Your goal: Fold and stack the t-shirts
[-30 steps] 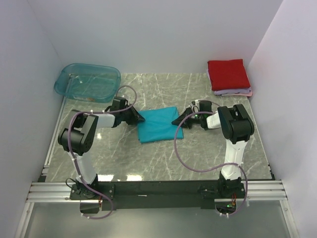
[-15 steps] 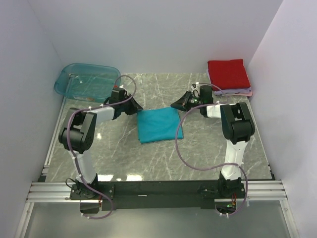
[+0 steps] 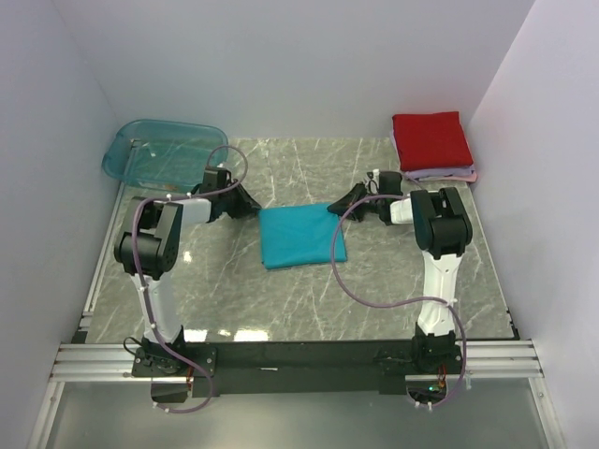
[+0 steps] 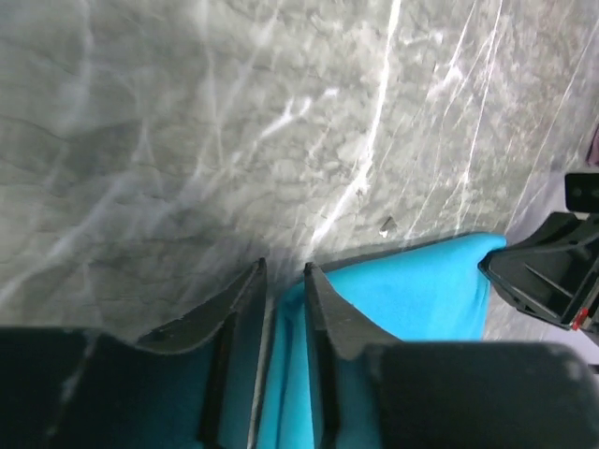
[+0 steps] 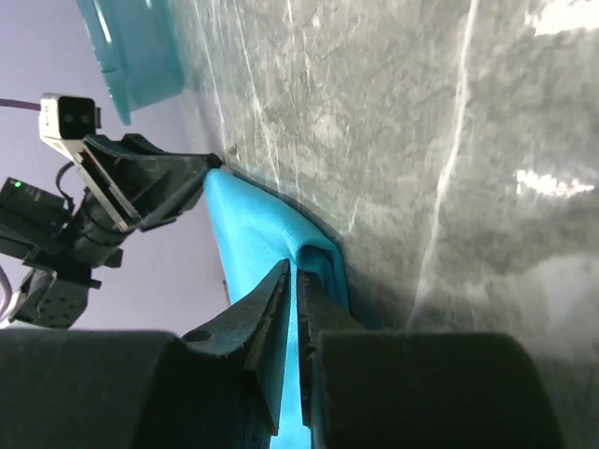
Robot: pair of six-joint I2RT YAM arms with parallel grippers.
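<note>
Lying near the middle of the marble tabletop (image 3: 234, 290), a little toward the far edge, the teal t-shirt (image 3: 301, 238) is folded into a flat rectangle. The left gripper (image 3: 251, 208) sits low at the shirt's far left corner and the right gripper (image 3: 337, 208) at its far right corner, the two facing each other across the far hem.

From the left wrist, the two fingers (image 4: 245, 309) stand almost together. A thin strip of teal cloth fills the slot between them, but they are slightly open around the shirt's edge. From the right wrist, the fingers (image 5: 271, 299) are drawn in to a hairline gap. The shirt's corner is bunched up around their tips and nipped between them.

In the far left corner of the tabletop stands the see-through teal plastic tub (image 3: 154, 180), upright, with its rim hanging slightly past the left edge. The marble shows through its floor, and I cannot make out any cloth inside it.

In the far right corner, close to the right edge, the red t-shirt (image 3: 430, 138) lies folded square on top of the pale lilac t-shirt (image 3: 449, 174). Only the near edge of the lilac one peeks out from under the red. This stack is well apart from the teal shirt and from both grippers
</note>
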